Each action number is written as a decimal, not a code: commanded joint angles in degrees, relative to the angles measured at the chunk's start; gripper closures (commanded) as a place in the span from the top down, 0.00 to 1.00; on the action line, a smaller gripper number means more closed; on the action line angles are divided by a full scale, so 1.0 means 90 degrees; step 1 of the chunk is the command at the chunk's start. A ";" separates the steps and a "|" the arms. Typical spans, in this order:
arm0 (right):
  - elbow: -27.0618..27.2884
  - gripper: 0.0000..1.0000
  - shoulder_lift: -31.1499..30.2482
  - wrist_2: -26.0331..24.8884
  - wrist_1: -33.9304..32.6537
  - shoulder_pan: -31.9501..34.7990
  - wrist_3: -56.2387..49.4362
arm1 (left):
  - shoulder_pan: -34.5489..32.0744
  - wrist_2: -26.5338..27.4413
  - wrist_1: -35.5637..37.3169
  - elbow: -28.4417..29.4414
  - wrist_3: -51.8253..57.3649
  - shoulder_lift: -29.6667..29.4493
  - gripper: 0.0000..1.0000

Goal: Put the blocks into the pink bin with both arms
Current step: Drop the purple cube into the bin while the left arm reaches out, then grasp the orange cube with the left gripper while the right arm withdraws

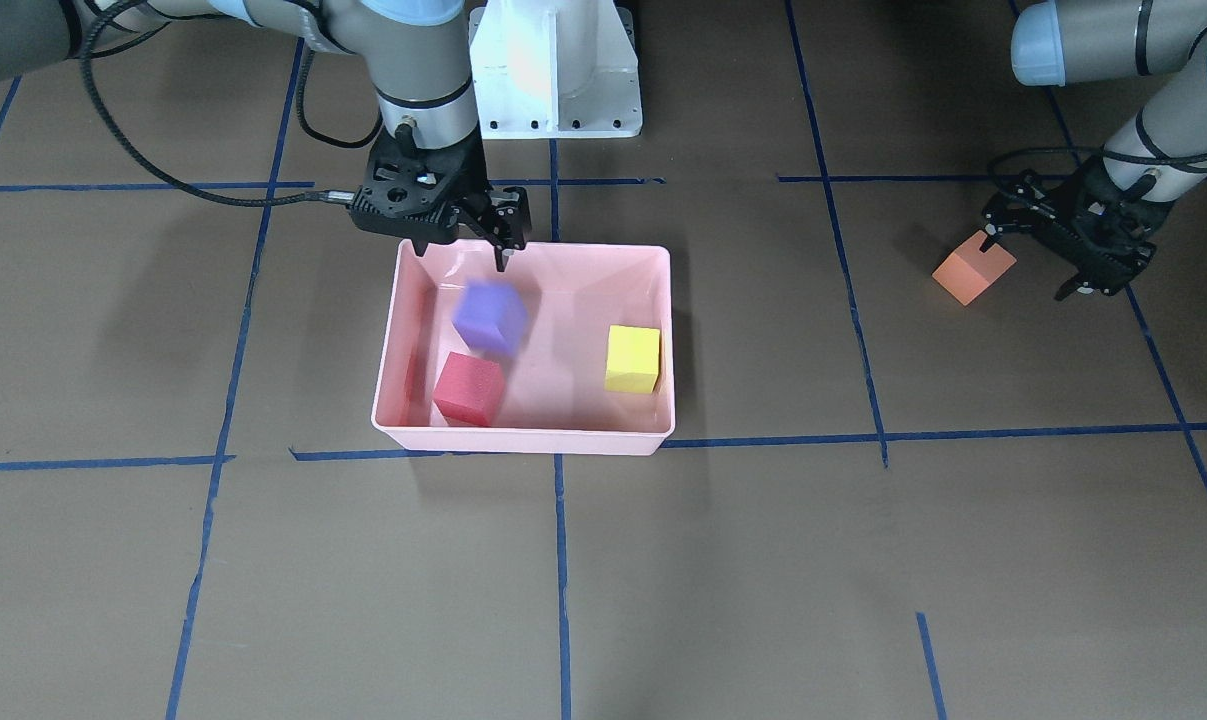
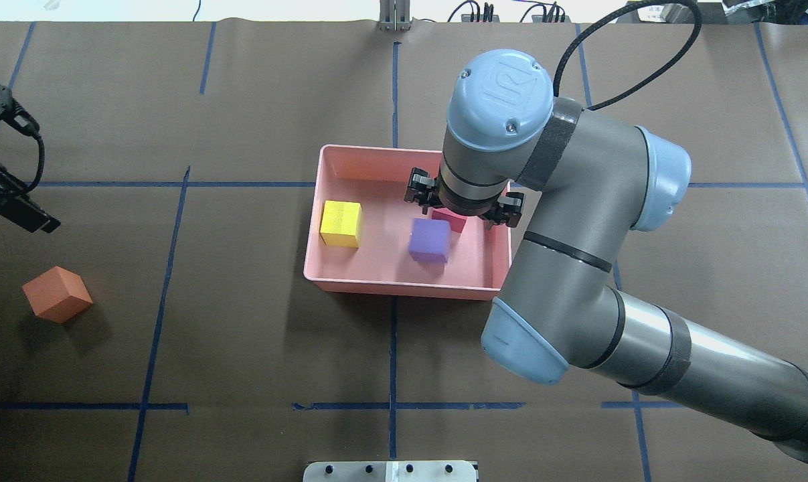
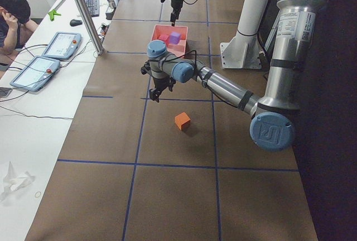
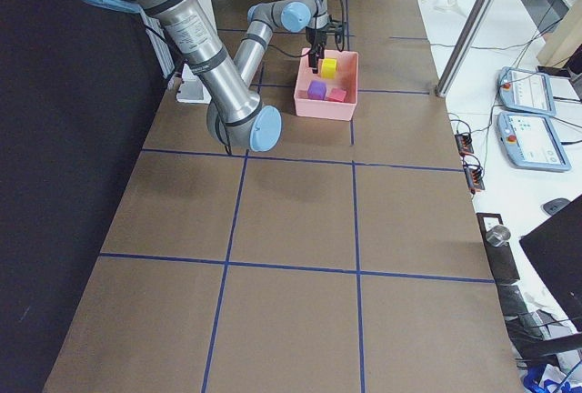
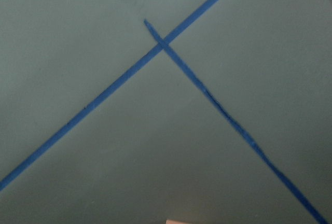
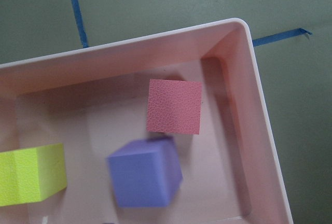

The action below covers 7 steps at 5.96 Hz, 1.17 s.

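The pink bin [image 1: 523, 437] sits mid-table. In it are the red block [image 1: 468, 388], the yellow-green block [image 1: 633, 358] and the purple block [image 1: 491, 315], which is tilted and motion-blurred just under my right gripper [image 1: 461, 256]. That gripper is open and empty above the bin's robot-side end. Its wrist view shows the purple block [image 6: 145, 172], the red block [image 6: 174, 106] and the yellow-green block [image 6: 31, 175]. The orange block [image 1: 973, 270] lies on the table outside the bin. My left gripper [image 1: 1028, 262] is open and empty above the table beside the orange block.
Brown table cover with a grid of blue tape lines [image 1: 558, 560]. The white pedestal base [image 1: 555, 65] stands behind the bin. Operators' desk with tablets [image 3: 58, 46] and a metal pole [image 3: 83, 12] runs along the far table side.
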 commanded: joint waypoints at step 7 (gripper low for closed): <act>0.1740 1.00 -0.2655 0.1851 -0.0028 0.2331 -0.4325 | 0.1263 0.0889 -0.3762 0.0900 -0.1387 0.1303 1.00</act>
